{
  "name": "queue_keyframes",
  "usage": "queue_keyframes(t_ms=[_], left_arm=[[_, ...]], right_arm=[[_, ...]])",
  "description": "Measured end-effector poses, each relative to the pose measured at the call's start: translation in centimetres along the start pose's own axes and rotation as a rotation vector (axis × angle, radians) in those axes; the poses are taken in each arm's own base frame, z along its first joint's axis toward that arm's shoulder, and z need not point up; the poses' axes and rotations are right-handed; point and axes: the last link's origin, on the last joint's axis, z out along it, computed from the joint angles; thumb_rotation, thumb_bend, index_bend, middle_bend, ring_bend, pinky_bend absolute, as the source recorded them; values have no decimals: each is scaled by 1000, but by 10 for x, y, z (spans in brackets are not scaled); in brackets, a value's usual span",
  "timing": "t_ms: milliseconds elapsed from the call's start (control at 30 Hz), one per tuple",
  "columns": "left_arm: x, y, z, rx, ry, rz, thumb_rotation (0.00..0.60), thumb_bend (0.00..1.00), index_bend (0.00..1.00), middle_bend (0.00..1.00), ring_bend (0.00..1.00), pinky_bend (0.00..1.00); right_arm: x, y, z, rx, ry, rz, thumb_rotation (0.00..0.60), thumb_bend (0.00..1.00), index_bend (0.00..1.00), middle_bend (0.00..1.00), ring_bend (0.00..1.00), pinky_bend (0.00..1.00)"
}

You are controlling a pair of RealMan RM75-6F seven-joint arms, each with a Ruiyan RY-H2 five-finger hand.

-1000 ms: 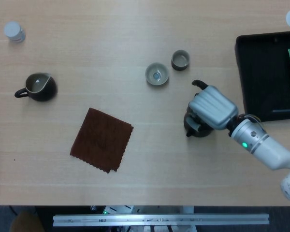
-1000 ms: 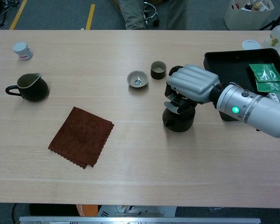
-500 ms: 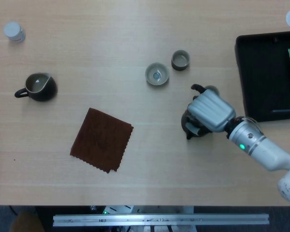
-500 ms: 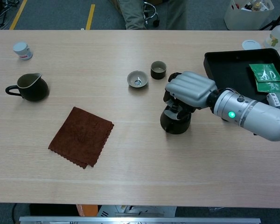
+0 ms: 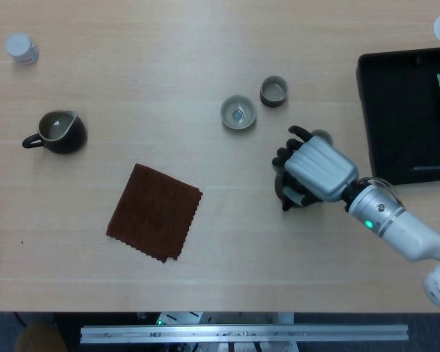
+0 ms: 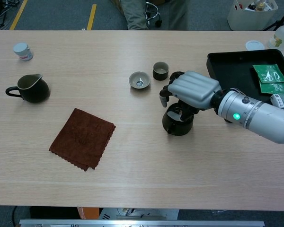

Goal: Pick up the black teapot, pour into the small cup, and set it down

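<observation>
Head view: right hand (image 5: pixel 317 169) covers the black teapot (image 5: pixel 290 192), which sits on the bench (image 5: pixel 205 279) below the small cup (image 5: pixel 273 91); fingers look spread, grip unclear.

Chest view: teapot (image 6: pixel 177 122) rests on the bench (set down again), so I cannot tell whether it is held. Freeing the hand and drawing it back remain.

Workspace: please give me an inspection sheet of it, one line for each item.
Surface: wooden table, dry.
Job's things: black teapot upright under right hand; small cup beside dark cup.
Clutter: brown cloth, dark pitcher, white jar, black tray with green packets.
Hands: right hand on teapot, grip unclear; left not in view.
Cables: nothing seen.
Surroundings: seated person, white bin.
</observation>
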Motion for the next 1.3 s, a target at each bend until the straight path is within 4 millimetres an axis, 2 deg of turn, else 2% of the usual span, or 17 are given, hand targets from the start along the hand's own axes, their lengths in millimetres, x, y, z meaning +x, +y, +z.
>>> queue_keyframes(t_ms=[300, 533, 600, 700, 767, 900, 1033, 1133, 1300], left_arm=[[1, 0, 4, -12, 4, -1, 600, 389, 145, 205, 177, 186], [2, 1, 7, -27, 5, -6, 600, 389, 145, 205, 177, 186], [3, 0, 8, -29, 7, -8, 600, 389, 145, 205, 177, 186], [3, 1, 9, -35, 7, -9, 600, 389, 145, 205, 177, 186], [2, 1, 10, -42, 7, -10, 600, 388, 145, 205, 177, 186], [1, 7, 12, -68, 5, -15, 600, 389, 145, 205, 177, 186], [1, 13, 13, -102, 12, -19, 600, 389, 145, 205, 177, 186], [1, 17, 13, -125, 19, -19, 600, 389, 145, 205, 177, 186], [0, 27, 13, -162, 17, -23, 600, 388, 145, 205, 177, 186]], right_arm=[[23, 13, -15, -57, 112, 27, 427, 398, 299, 291, 215, 124], [42, 40, -47, -168, 204, 51, 433, 398, 299, 291, 215, 124], [43, 48, -58, -207, 224, 55, 459, 398, 299, 292, 214, 124], [43, 64, -82, -290, 252, 60, 561, 398, 299, 299, 215, 124], [40, 75, -101, -355, 267, 60, 594, 398, 299, 306, 215, 124], [36, 90, -135, -469, 306, 58, 600, 399, 299, 327, 215, 124], [25, 100, -180, -604, 349, 71, 600, 398, 299, 344, 215, 124], [16, 103, -212, -691, 366, 86, 600, 399, 299, 354, 215, 124], [5, 105, -253, -791, 365, 102, 600, 398, 299, 354, 215, 124]])
